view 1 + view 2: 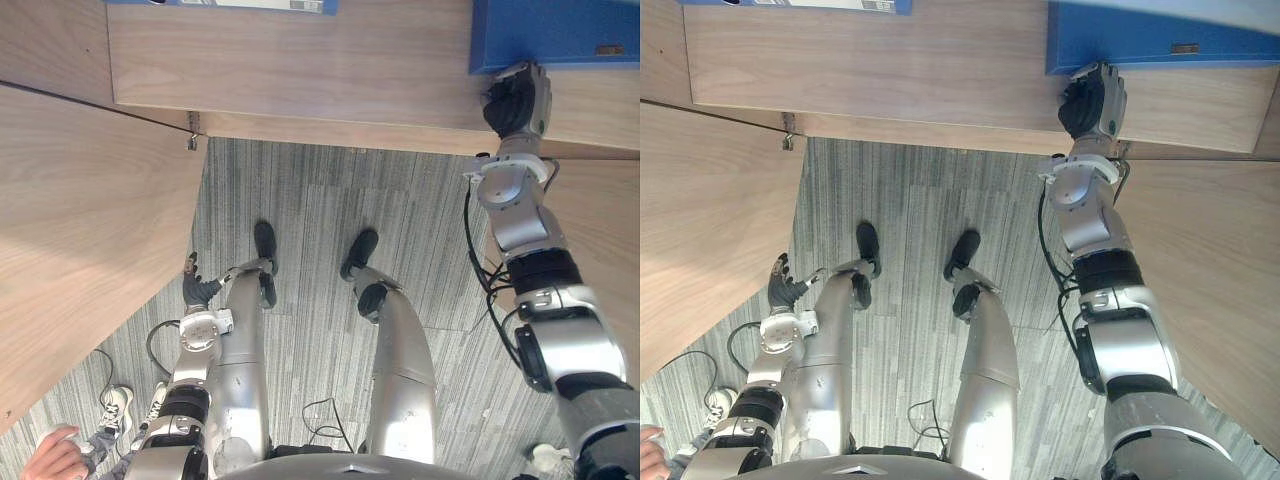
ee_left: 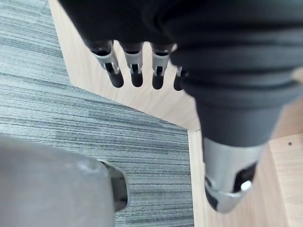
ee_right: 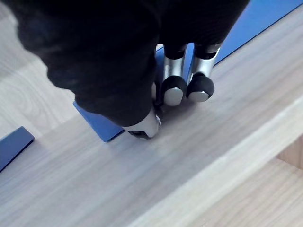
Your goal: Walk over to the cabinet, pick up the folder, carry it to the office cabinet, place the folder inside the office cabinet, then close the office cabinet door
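Folder [image 1: 558,30] loc rel. to R hand? (ann. 1)

Blue folder is seen lying flat on the wood shelf [image 1: 300,70], just beyond the curled fingertips of the right hand [image 1: 515,100]. Most of it extends away past the fingers; the shelf lip is on the wrist side. (ann. 2)

Hand state? (ann. 1)

In the right wrist view the fingers [image 3: 174,92] are curled shut against the folder's near edge, close to a corner, w/ the thumb tucked against the edge by that corner. It's read as a push on the edge, not a pinch. Folder isn't lifted yet, it sits flush on the wood. (ann. 2)

L hand? (ann. 1)

Left hand [image 1: 197,290] is hung low by the side, well apart from the folder. Fingers are straight and relaxed, nothing is held. (ann. 2)

Risks to be logged? (ann. 1)

Judgement only:
- No grip yet, so the folder could pivot or slip away when it's pushed, since most of its wt is beyond the fingers.
- If it's dragged toward the wrist over the shelf lip w/o a firm hold, it could be dropped on the carpet [image 1: 320,200].
- If the closed fist is pressed forward, it may be shoved deeper instead of picked.
- No support can be given by the L hand from where it hangs.
- Wood door panel [image 1: 80,250] stands open on the L-hand side and could be clipped when turning.
- A person's hand [image 1: 55,455] is close behind that arm. (ann. 2)
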`<state>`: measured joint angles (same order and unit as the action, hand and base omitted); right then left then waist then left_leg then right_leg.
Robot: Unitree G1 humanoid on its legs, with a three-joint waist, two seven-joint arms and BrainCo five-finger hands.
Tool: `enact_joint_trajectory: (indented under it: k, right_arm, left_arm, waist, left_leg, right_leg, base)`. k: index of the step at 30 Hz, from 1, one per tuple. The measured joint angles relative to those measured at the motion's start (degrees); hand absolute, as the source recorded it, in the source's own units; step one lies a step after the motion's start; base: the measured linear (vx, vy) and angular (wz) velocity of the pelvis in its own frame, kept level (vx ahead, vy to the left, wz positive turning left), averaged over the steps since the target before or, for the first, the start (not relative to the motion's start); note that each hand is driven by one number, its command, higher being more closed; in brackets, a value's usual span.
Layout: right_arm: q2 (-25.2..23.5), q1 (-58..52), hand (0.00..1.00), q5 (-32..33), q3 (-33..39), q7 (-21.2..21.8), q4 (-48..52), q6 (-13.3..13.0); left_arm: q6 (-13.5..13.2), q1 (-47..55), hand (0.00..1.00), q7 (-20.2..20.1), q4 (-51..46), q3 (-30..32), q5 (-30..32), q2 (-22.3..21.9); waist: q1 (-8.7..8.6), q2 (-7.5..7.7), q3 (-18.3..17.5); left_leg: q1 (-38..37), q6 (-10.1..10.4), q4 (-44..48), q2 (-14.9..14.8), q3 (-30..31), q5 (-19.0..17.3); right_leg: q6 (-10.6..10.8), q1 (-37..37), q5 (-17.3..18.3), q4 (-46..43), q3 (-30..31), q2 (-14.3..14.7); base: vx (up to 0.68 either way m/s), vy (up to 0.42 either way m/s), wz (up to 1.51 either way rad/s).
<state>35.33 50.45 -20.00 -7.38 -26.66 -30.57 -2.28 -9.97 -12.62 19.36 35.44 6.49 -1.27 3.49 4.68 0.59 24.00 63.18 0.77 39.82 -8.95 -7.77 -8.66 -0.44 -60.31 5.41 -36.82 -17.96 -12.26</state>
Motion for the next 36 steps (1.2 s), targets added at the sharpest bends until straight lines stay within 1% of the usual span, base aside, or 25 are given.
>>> enact_joint_trajectory:
  k: [4, 6, 8, 10, 12, 18, 20, 22, 25, 27, 29, 32, 33, 34, 36]
  right_arm:
    - [2.39, 2.73, 1.0, -0.16, -2.21, 0.25, -1.9, -0.23]
    - [5.08, 5.18, 1.0, -0.31, -4.21, 0.45, -3.53, -0.14]
    - [6.37, 7.35, 1.0, -0.6, -5.66, 0.63, -5.18, -0.06]
    - [6.59, 9.24, 1.0, -0.61, -6.26, 1.57, -7.03, -0.01]
    - [7.9, 10.83, 1.0, -0.59, -8.05, 2.32, -8.81, -0.1]
    - [8.62, 11.79, 1.0, 0.64, -8.2, 2.45, -10.35, -0.19]
    - [8.66, 12.63, 1.0, 3.49, -8.19, 2.31, -10.89, -0.42]
    - [8.71, 13.18, 1.0, 5.03, -8.15, 2.28, -10.91, -0.46]
    - [8.71, 13.07, 1.0, 5.11, -7.87, 2.4, -12.0, -0.04]
    - [8.68, 11.34, 1.0, 6.36, -6.74, 2.39, -11.84, -0.08]
    - [8.46, 7.77, 1.0, 7.54, -3.79, 2.28, -10.11, -0.25]
    - [7.15, -1.37, 1.0, 9.58, 2.85, 1.69, -2.71, -0.31]
    - [5.54, -6.1, 1.0, 9.62, 5.99, 0.96, 1.48, -0.33]
    - [4.5, -8.37, 1.0, 9.85, 7.2, 0.35, 3.46, -0.37]
    - [-2.7, -17.74, 1.0, 11.34, 11.79, -1.03, 12.69, -0.66]
  left_arm:
    - [-0.14, 0.15, 0.0, 0.0, -0.07, -0.08, -0.93, 0.3]
    - [-0.24, 0.17, 0.0, 0.0, -0.69, -0.76, -0.95, 0.65]
    - [-0.42, 0.18, 0.0, -0.01, -0.86, -1.1, -0.97, 0.85]
    - [-0.4, 0.21, 0.0, -0.01, -0.87, -1.24, -0.97, 0.89]
    - [-0.43, 0.31, 0.0, -0.05, -1.01, -1.7, -1.12, 1.02]
    - [-0.59, 0.88, 0.0, -0.09, -1.67, -2.14, -2.19, 1.08]
    - [-0.59, 1.24, 0.0, -0.11, -2.69, -2.13, -2.58, 1.09]
    - [-0.58, 1.24, 0.0, -0.13, -2.93, -2.11, -3.1, 1.2]
    - [-0.48, 1.24, 0.0, -0.13, -3.16, -2.1, -3.15, 1.06]
    - [-0.42, 1.24, 0.0, -0.13, -3.33, -2.1, -3.15, 0.99]
    - [-0.4, 1.24, 0.0, -0.12, -3.46, -2.04, -3.15, 0.94]
    - [-0.02, 1.24, 0.0, -0.12, -3.36, -1.84, -3.1, 1.01]
    - [0.27, 1.32, 0.0, -0.11, -3.22, -1.83, -3.1, 1.04]
    - [0.48, 1.43, 0.0, -0.11, -3.16, -1.85, -3.1, 1.01]
    - [1.16, 2.76, 0.0, -0.16, -3.19, -2.26, -2.97, 0.66]
  waist:
    - [-0.17, 0.0, 0.0]
    - [-0.11, 0.0, 0.0]
    - [-0.11, -0.01, 0.0]
    - [-0.12, -0.01, -0.01]
    - [-0.07, -0.02, -0.01]
    - [-0.3, -0.04, -0.03]
    - [-0.61, -0.07, -0.04]
    - [-0.86, -0.08, -0.05]
    - [-0.68, -0.08, -0.05]
    - [-0.32, -0.08, -0.05]
    - [0.14, -0.06, -0.06]
    - [-0.19, -0.05, -0.07]
    - [-0.42, -0.02, -0.08]
    - [-0.52, -0.01, -0.08]
    - [-1.32, 0.02, -0.1]
  left_leg:
    - [0.77, -0.14, -0.07, 0.28, -0.03, 0.1]
    - [1.54, -0.19, -0.05, 0.4, 0.0, 0.26]
    - [1.81, -0.15, -0.05, 0.44, 0.02, 0.36]
    - [1.78, -0.14, -0.05, 0.46, 0.0, 0.38]
    - [1.78, -0.11, -0.05, 0.66, 0.06, 0.42]
    - [1.98, -0.19, -0.06, 1.19, -0.02, 0.57]
    - [2.51, -0.19, -0.04, 1.41, -0.09, 0.86]
    - [2.94, -0.17, 0.02, 1.53, -0.13, 1.15]
    - [2.91, -0.11, 1.12, 1.37, -0.03, 1.16]
    - [2.93, -0.12, 2.51, 0.99, 0.05, 0.94]
    - [2.91, -0.19, 4.55, 0.4, 0.19, 0.21]
    - [2.29, -0.21, 7.55, -0.35, 1.12, -1.26]
    - [1.28, -0.32, 8.19, -0.64, 1.21, -1.72]
    - [0.41, -0.36, 8.26, -0.72, 1.2, -1.92]
    - [-4.54, -0.06, 7.85, -1.31, 0.64, -3.01]
  right_leg:
    - [0.01, -0.8, 0.01, -0.17, -0.05, -0.37]
    - [0.02, -1.44, 0.01, -0.28, -0.1, -0.54]
    - [0.02, -1.69, 0.01, -0.34, -0.18, -0.61]
    - [0.0, -1.7, 0.04, -0.45, -0.17, -0.64]
    - [-0.03, -1.83, 0.4, -1.0, -0.2, -0.93]
    - [-0.02, -2.48, 0.87, -2.11, -0.14, -1.7]
    - [-0.02, -3.23, 0.87, -2.58, 0.02, -1.98]
    - [-0.03, -3.82, 0.87, -3.08, 0.06, -2.19]
    - [-0.46, -3.86, 1.4, -4.5, 0.09, -2.35]
    - [-0.67, -3.77, 2.05, -6.05, 0.1, -2.44]
    - [-0.93, -3.5, 2.83, -7.82, 0.14, -2.44]
    - [-0.88, -2.17, 4.04, -9.75, -0.02, -2.16]
    - [-0.89, -0.97, 4.57, -10.14, -0.01, -1.99]
    - [-0.88, -0.13, 4.64, -10.09, 0.02, -1.89]
    - [-0.31, 4.66, 4.98, -8.92, 0.2, -1.18]
  base:
    - [0.02, -0.001, 0.03]
    - [0.02, 0.001, 0.03]
    - [0.0, 0.0, 0.0]
    - [0.0, 0.0, 0.0]
    - [0.02, -0.013, 0.07]
    - [0.01, -0.01, 0.06]
    - [0.0, -0.018, 0.04]
    - [-0.01, -0.02, 0.05]
    - [-0.01, -0.031, 0.04]
    - [-0.02, -0.047, 0.03]
    - [-0.03, -0.046, -0.02]
    - [-0.05, -0.043, -0.02]
    - [-0.04, -0.027, 0.0]
    - [-0.04, -0.031, -0.03]
    - [-0.03, -0.025, -0.13]
